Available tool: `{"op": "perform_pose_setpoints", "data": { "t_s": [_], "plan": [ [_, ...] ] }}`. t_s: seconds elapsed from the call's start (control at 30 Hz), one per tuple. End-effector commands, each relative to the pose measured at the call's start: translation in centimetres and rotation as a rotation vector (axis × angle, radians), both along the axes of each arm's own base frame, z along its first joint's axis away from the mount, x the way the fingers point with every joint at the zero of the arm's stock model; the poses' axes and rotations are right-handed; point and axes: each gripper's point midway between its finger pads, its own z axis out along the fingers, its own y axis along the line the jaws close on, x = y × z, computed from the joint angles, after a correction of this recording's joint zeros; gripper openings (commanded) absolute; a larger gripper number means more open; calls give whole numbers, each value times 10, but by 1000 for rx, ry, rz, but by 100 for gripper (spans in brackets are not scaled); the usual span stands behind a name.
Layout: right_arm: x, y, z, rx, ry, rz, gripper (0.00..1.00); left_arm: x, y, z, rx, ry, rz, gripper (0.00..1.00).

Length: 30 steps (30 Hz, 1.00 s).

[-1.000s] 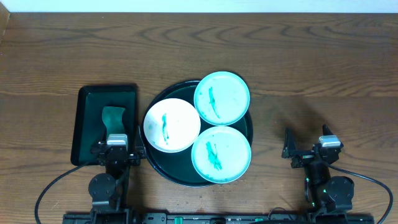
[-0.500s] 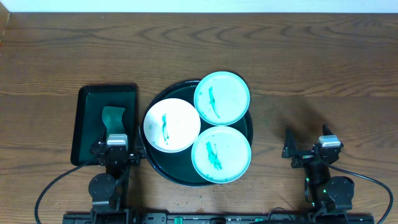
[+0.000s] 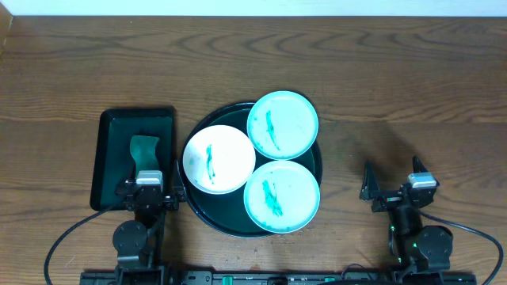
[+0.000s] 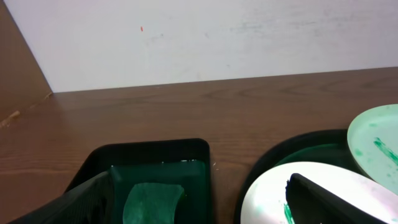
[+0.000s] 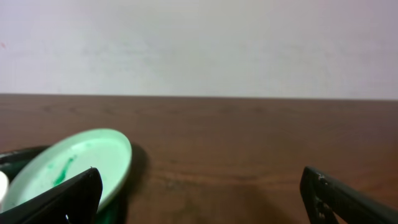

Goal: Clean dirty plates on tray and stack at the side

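While held high, left gripper [image 4: 199, 180], right gripper [image 5: 200, 171] — agape

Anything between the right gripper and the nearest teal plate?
Nothing visible. Only bare table lies between the right gripper and the near teal plate on the tray.

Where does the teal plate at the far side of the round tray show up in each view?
Overhead: the far teal plate sits at the upper right of the tray, just right of centre in the picture.
Left wrist: at the right edge, partly cut off.
Right wrist: lower left; by its position it is probably this same plate.
Shared landmark: the tray's dark rim, which shows beside the plate in all three views.
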Motion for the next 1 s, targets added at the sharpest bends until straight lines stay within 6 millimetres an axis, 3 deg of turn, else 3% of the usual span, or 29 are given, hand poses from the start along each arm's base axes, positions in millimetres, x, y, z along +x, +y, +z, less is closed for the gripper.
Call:
{"op": "perform_pose_setpoints", "data": {
  "t_s": [0.0, 0.17, 0.37, 0.63, 0.8, 0.97],
  "plan": [
    [-1, 8, 10, 5, -45, 52, 99, -2, -4, 2, -3, 21, -24, 88],
    [-3, 14, 27, 6, -95, 87, 99, -2, -5, 24, -26, 21, -27, 88],
    [4, 23, 58, 5, -60, 136, 99, 13, -8, 57, -39, 198, -44, 88],
    [39, 43, 91, 13, 117, 240, 99, 40, -7, 84, -58, 527, -39, 88],
    [72, 53, 88, 35, 368, 283, 99, 48, -7, 90, -74, 800, -34, 88],
    [96, 60, 66, 62, 672, 314, 99, 56, -6, 78, -87, 1015, -30, 88]
  ]
}}
